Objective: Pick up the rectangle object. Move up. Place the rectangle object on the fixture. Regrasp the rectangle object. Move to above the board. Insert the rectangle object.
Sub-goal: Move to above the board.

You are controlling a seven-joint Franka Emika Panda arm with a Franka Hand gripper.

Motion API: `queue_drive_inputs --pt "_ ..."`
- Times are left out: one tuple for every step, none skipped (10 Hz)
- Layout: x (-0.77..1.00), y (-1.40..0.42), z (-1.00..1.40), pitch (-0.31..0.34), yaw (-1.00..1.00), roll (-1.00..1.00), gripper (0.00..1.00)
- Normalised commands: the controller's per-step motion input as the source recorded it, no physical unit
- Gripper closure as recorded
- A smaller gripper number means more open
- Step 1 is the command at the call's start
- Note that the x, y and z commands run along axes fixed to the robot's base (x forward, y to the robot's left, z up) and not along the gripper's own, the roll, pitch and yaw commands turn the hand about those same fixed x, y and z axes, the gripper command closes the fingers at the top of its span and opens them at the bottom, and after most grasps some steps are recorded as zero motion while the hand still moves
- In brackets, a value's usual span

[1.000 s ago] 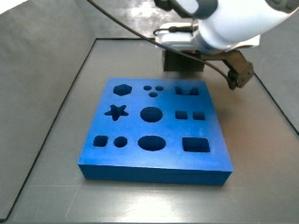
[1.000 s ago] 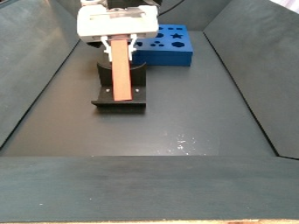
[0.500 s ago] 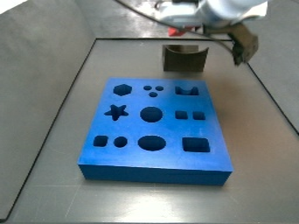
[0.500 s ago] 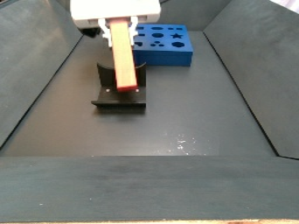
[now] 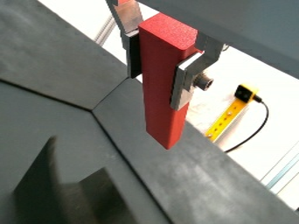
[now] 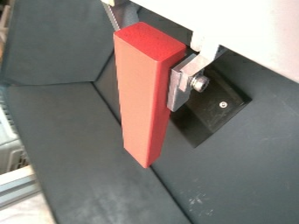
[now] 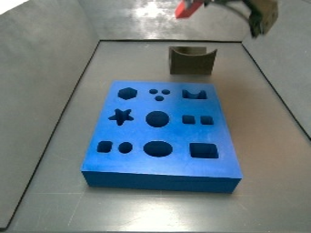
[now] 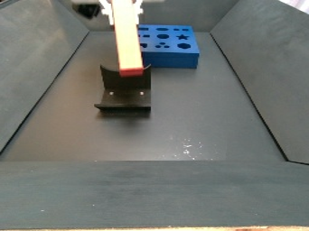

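Observation:
The rectangle object [image 5: 163, 83] is a long red-orange block, and my gripper [image 5: 158, 72] is shut on its upper part, with one silver finger [image 5: 184, 80] pressed on either side. It hangs tilted in the air [image 8: 126, 38], its lower end a little above the dark fixture [image 8: 125, 96]. In a side view only a red tip [image 7: 186, 8] shows at the frame's top edge, above the fixture [image 7: 191, 60]. The blue board [image 7: 158, 135] with its dark cut-outs lies flat on the floor, with nothing in its holes. Both side views cut off most of the gripper.
Sloping dark walls [image 8: 49, 81] enclose the dark floor [image 8: 182, 135]. The fixture's dark base [image 6: 218, 112] shows below the block. A yellow bar [image 5: 233, 107] lies outside the enclosure.
The gripper has risen straight up with the block in its grip, away from the fixture. It now reaches the top edge of both side views.

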Motion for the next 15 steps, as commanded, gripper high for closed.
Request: queue_drive_inputs --pt "-0.09 0.13 1.0 -0.084 -0.12 0.0 1.0" --pt "-0.09 0.12 1.0 -0.059 -0.13 0.01 1.0" --pt "-0.09 0.11 1.0 -0.022 -0.13 0.01 1.0" --pt "-0.09 0.11 1.0 0.008 -0.13 0.02 1.0" --pt "-0.09 0.1 1.0 0.029 -0.12 0.02 1.0" --pt "-0.08 0.09 1.0 0.059 -0.09 0.02 1.0" --pt "-0.08 0.09 1.0 0.07 -0.08 0.02 1.0" --pt "-0.06 0.06 0.8 0.078 -0.05 0.01 1.0" --pt "-0.05 0.04 0.61 0.087 -0.03 0.01 1.0" --pt "-0.02 0.02 0.37 0.099 0.0 0.0 1.0" --pt "-0.01 0.01 0.25 0.109 0.01 0.0 1.0" --pt "-0.41 -1.0 0.01 -0.043 -0.18 -1.0 1.0" --pt "-0.41 -1.0 0.01 -0.048 -0.17 -1.0 1.0" --pt "-0.44 -1.0 0.01 -0.049 -0.18 -1.0 1.0" --pt "-0.45 -1.0 0.0 -0.05 -0.18 -1.0 1.0"
